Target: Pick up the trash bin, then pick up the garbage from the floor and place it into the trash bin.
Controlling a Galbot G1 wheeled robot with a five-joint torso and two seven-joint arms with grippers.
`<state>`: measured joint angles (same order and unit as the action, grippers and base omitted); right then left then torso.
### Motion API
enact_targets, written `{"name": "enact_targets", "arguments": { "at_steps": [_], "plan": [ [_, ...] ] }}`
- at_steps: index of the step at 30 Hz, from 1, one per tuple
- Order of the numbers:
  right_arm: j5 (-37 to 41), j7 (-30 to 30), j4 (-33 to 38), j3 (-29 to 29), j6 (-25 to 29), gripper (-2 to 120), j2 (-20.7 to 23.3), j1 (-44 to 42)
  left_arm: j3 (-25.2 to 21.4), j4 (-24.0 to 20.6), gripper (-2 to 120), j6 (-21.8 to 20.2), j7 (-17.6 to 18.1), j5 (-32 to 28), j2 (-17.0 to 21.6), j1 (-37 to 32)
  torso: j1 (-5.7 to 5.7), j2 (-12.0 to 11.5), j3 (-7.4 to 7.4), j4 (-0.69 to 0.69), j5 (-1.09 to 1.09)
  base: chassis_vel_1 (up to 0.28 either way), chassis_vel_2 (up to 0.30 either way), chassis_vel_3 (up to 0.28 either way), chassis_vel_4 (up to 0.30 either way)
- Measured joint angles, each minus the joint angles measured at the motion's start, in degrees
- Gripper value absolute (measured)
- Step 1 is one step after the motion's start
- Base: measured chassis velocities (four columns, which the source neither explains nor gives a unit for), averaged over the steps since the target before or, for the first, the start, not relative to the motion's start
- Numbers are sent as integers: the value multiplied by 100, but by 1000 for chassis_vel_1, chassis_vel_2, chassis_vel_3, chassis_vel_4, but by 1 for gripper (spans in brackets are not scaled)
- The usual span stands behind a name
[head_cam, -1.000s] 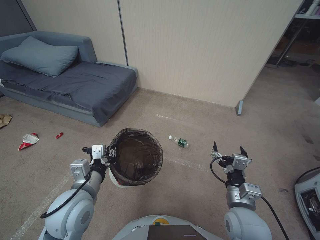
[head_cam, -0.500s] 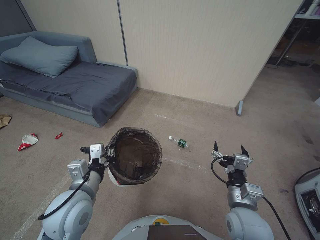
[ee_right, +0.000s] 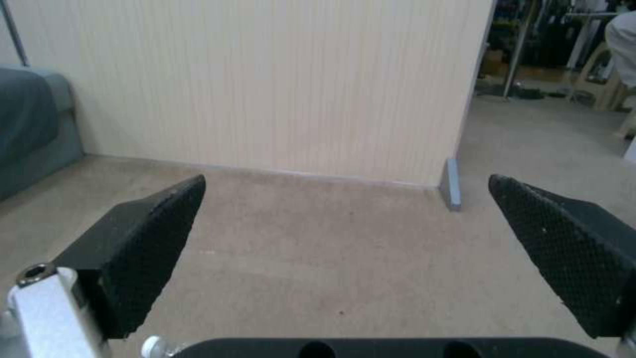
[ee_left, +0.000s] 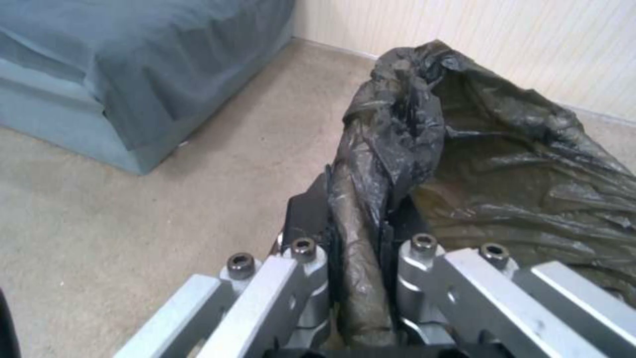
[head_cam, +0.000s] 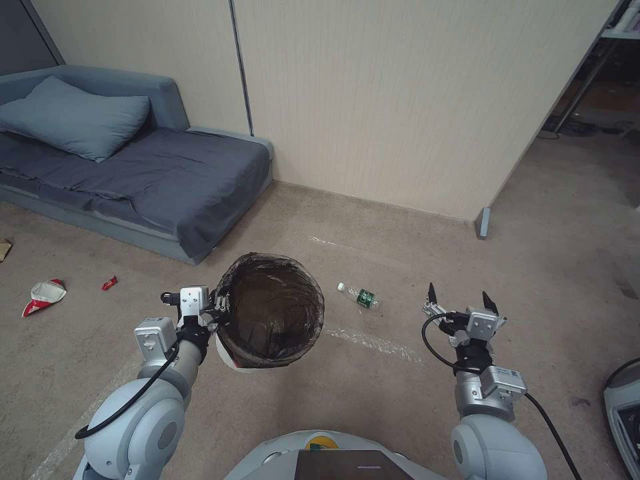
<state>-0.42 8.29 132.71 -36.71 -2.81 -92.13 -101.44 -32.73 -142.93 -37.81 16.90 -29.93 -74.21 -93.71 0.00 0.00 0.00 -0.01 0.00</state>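
Since the earlier head pictures the whole scene has slid: the sofa and the litter at the left have drifted toward the left edge and the bottle has dropped a little lower, which is the camera moving with the robot, while both arms keep their pose. In the head view the left gripper (head_cam: pixel 220 308) holds the trash bin (head_cam: pixel 272 311) raised off the carpet by its near-left rim, the dark liner bag open toward the camera and a strip of the bin's white side showing under it. The right gripper (head_cam: pixel 460 297) hangs over bare carpet to the right, its two black fingers spread wide with nothing between them. A clear bottle with a green label (head_cam: pixel 359 296) lies on its side on the floor between the bin and the right gripper, just beyond a pale tape line. Farther left a crushed red-white paper cup (head_cam: pixel 44 295) and a small red wrapper (head_cam: pixel 109 283) lie in front of the grey-blue sofa (head_cam: pixel 167 180), with a pillow (head_cam: pixel 73 123) on it. In the left wrist view the jaws are pinched narrowly on the liner-covered rim of the bin (ee_left: pixel 504 164), the sofa's corner beyond. In the right wrist view the textured pads (ee_right: pixel 159 238) stand far apart over the carpet, facing the cream wall panel (ee_right: pixel 265 84).
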Motion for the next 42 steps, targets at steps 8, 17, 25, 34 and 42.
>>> {"name": "enact_targets", "arguments": {
  "at_steps": [8, 17, 25, 34, 42],
  "plan": [
    [-5, -4, -9, 4, 1, 100, 0, 3, 8, 2, 7, -1, -1, 0, -15, 9, 0, 0, 0, 0, -1, -52, 73, 70, -69],
    [-11, -4, -13, 8, 5, 100, 0, 5, 10, 7, 7, -2, -4, 2, -21, 15, 0, 0, 0, 1, -1, -80, 80, 86, -88],
    [-13, -5, -15, 10, 13, 100, 0, 5, 10, 8, 7, -2, -9, 4, -33, 16, 0, 0, 0, 0, 0, -82, 61, 82, -77],
    [-14, -9, -18, 16, 18, 100, 0, 6, 12, 8, 7, -4, -11, 5, -45, 18, 0, 0, 0, 1, 0, -69, 77, 90, -80],
    [-5, -5, -37, 23, 16, 100, 0, 17, 9, 6, 7, -5, -10, 0, -48, 24, 0, 0, 0, 1, 0, -88, 69, 73, -80]
  ]
}}
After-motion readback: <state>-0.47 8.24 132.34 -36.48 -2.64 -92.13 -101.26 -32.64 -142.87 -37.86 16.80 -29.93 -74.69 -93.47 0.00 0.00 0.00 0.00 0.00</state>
